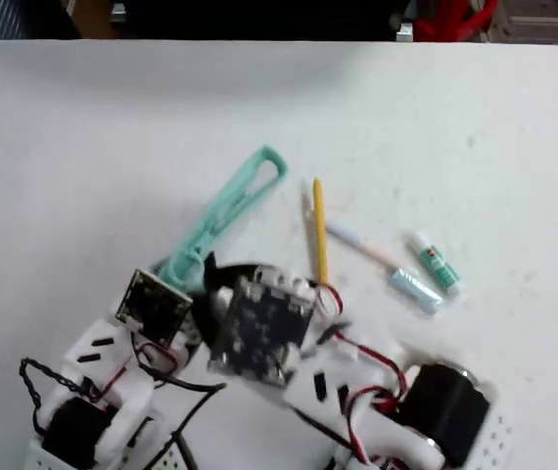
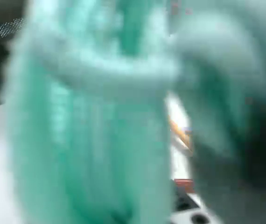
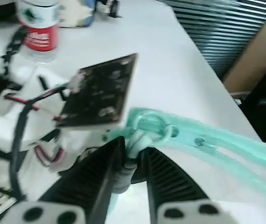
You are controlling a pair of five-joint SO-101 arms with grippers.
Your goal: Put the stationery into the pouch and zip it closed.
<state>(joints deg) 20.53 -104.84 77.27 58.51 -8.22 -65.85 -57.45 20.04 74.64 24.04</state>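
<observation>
White tabletop (image 1: 113, 117) lies open past the pouch (image 1: 230, 211); right gripper (image 3: 134, 156) pinches its zip pull (image 3: 141, 136) (left gripper (image 1: 193, 269): cannot tell).

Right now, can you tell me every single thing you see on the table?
pouch: one, mint green, slanting across the middle of the table
pencil: one, yellow, just beside the pouch
pen: one, pale, slanting away from the pencil
tube: one, white with a green and red label, past the pen
small stick: one, light blue, next to the tube; I cannot tell what it is
bottle: one, clear with a red label, behind the left arm
table: one, white
left arm: one, white, at the pouch's near end
right hand: one, black, pinching the pouch's zip pull
</observation>
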